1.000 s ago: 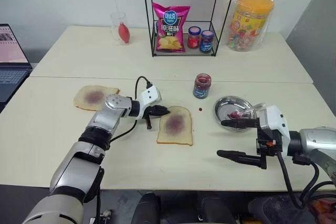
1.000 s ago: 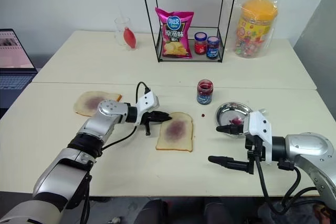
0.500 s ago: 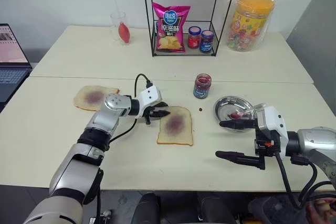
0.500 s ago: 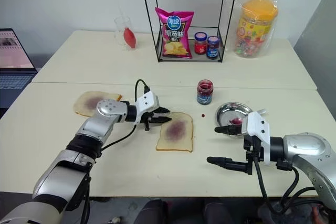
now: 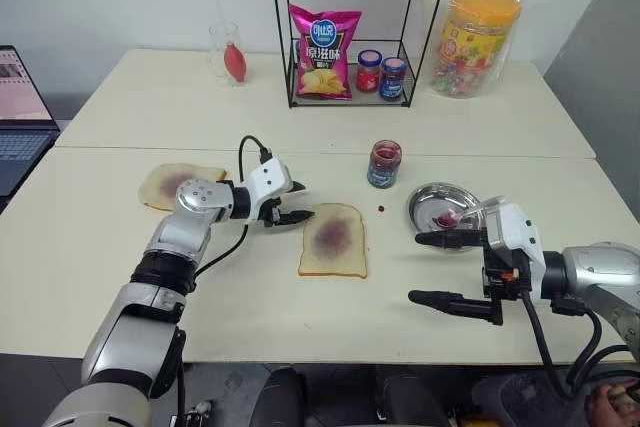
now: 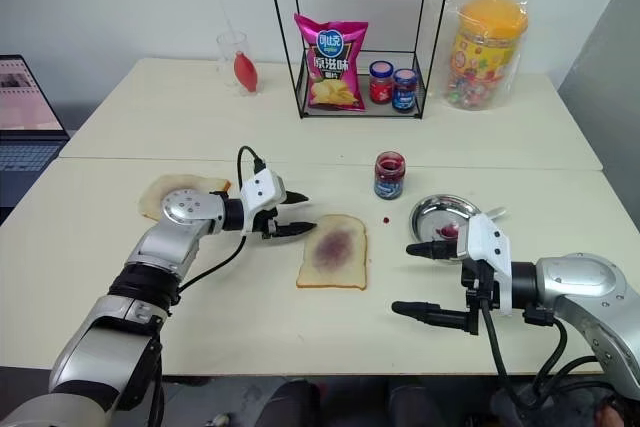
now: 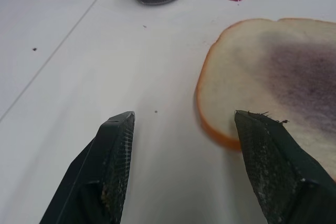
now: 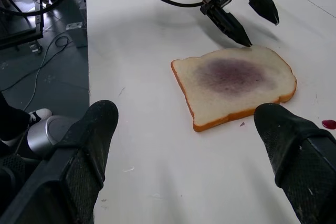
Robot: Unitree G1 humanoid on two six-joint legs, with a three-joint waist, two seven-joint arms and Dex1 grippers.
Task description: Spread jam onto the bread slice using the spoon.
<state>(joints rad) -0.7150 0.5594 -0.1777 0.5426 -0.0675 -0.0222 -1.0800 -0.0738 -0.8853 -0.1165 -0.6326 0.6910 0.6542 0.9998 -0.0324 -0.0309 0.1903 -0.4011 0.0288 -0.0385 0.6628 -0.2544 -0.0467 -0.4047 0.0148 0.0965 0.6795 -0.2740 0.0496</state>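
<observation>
Left eye view: left gripper [image 5: 293,203] has its fingers parted and holds nothing, tips just beside the bread slice [image 5: 334,239], which lies right of it with a purple patch in the middle. Right gripper [image 5: 432,269] is spread wide, also empty. One spoon [image 5: 466,212] rests in the metal dish [image 5: 426,199] just behind that gripper. One open jar of jam [image 5: 384,164] stands beyond the slice, between the two grippers. Count: two bread slices, second one [image 5: 176,185] behind the left arm; two lidded jars [image 5: 381,73] in the rack [image 5: 355,22].
</observation>
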